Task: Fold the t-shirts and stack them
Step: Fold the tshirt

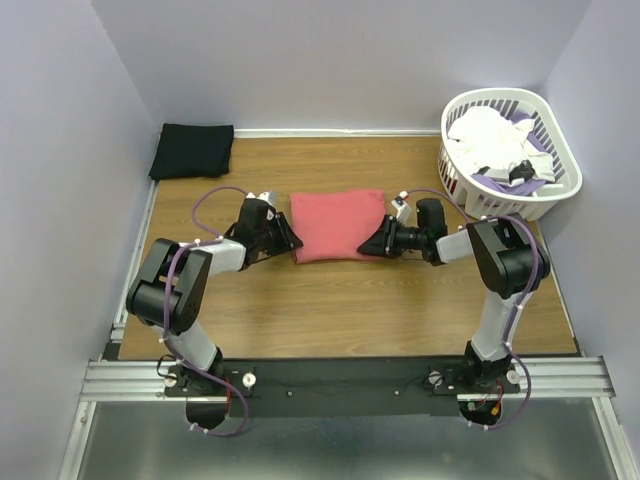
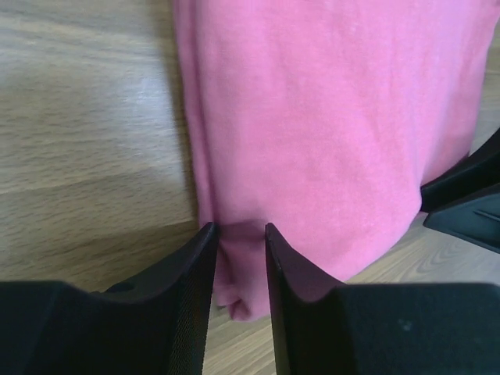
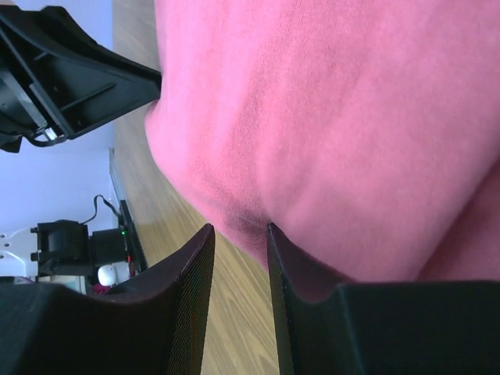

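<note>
Coral-red t-shirt (image 1: pixel 337 224) folded into a flat rectangle at the middle of the bench (image 1: pixel 330 310), long side running left to right.

Left pincer (image 1: pixel 290 238) at the shirt's left edge, toward the near corner. Part open against the red cloth, with no fabric squeezed between its fingers (image 2: pixel 180 297).

Right pincer (image 1: pixel 368 243) at the right edge, also toward the near corner. Likewise part open against the red cloth, with mostly bare wood showing in the narrow gap between the two black fingers.

Both arms low over the wood, reaching inward toward each other, the shirt between them.

Black t-shirt (image 1: pixel 192 151) folded into a neat square at the far left corner of the bench. Well apart from the red one and touched by neither pincer.

White slatted basket (image 1: pixel 560 190) at the far right corner. Inside, a jumble of laundry (image 1: pixel 490 135): white cloth, some purple-striped fabric and a small dark piece.
</note>
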Controlling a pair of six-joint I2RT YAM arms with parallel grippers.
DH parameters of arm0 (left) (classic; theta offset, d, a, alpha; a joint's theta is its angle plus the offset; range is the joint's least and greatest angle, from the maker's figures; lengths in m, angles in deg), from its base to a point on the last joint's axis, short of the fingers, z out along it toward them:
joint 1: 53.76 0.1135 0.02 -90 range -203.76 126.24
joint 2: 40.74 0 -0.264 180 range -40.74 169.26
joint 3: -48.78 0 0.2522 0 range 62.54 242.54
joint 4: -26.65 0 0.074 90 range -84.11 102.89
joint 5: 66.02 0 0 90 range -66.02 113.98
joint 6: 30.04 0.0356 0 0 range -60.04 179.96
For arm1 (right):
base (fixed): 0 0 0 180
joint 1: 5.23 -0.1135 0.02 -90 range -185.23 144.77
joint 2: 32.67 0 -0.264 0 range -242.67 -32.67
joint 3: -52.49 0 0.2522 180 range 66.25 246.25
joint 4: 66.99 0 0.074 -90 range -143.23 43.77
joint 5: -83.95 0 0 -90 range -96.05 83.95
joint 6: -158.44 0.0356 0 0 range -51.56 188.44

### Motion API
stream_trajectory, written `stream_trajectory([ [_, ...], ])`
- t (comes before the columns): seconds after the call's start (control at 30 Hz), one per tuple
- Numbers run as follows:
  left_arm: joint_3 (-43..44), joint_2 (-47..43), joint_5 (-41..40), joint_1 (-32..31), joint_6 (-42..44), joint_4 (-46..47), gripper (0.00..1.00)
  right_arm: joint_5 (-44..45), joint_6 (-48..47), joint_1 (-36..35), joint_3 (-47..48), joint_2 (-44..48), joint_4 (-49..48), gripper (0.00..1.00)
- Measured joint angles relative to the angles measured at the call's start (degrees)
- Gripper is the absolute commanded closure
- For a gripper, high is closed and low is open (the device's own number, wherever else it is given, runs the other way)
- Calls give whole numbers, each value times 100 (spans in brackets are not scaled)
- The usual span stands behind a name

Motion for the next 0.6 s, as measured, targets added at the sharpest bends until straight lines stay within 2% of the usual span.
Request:
stream_trajectory([
  [0.1, -55, 2, -2, 114, -61, 17, 62, -42, 9, 83, -120, 0, -236, 60],
  [0.23, 4, -146, -144, 284, -61, -308, 52, -133, 37, 103, -201, 105, -313, 57],
  [0.33, 101, -699, -337, 306, 11, -715, 46, -243, 127, 24, -197, 310, -284, 54],
  [0.47, 455, -1659, -802, 306, 271, -1213, 40, -376, 369, -444, 236, 448, -280, 53],
  [0.5, 562, -1982, -946, 306, 363, -1344, 39, -400, 455, -769, 437, 439, -319, 53],
  [0.6, 769, -2706, -1456, 306, 651, -1659, 37, -455, 844, -1263, 944, 160, -800, 53],
])
